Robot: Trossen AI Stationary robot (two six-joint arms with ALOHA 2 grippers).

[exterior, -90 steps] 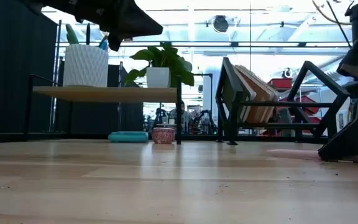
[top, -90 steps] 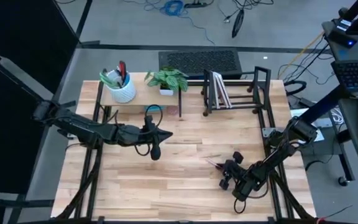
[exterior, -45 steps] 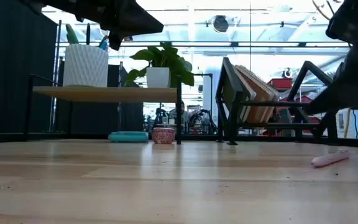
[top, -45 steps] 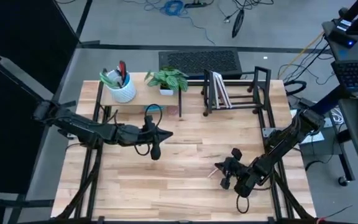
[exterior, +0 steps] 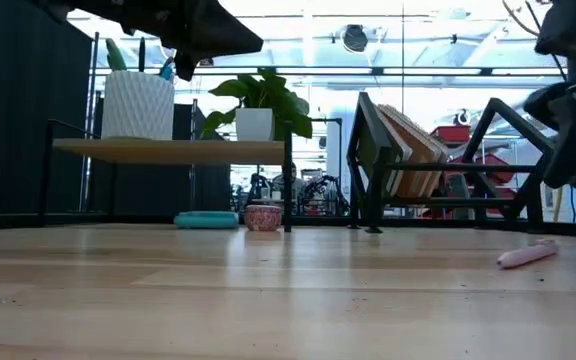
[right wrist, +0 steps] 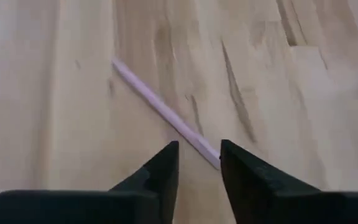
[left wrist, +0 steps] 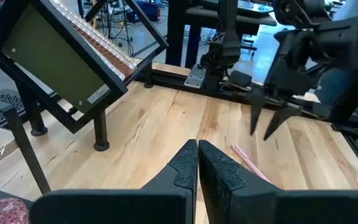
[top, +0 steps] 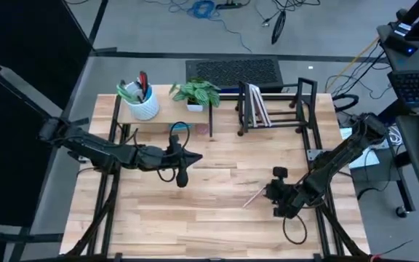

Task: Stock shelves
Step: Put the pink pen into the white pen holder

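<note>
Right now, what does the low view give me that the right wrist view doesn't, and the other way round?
Only the low view shows the pale-wood shelf with white pot and plant on top, the teal item and small bowl under it, and the black rack.

Only the right wrist view shows the right gripper open, directly over the pen's end.

Both show the pink pen lying flat on the table.

The left gripper [top: 193, 156] hangs over the middle of the table, its arm stretched in from the left edge (fingers pressed together). The right gripper [top: 268, 193] hovers low near the front right, fingers [right wrist: 161, 169] parted.
</note>
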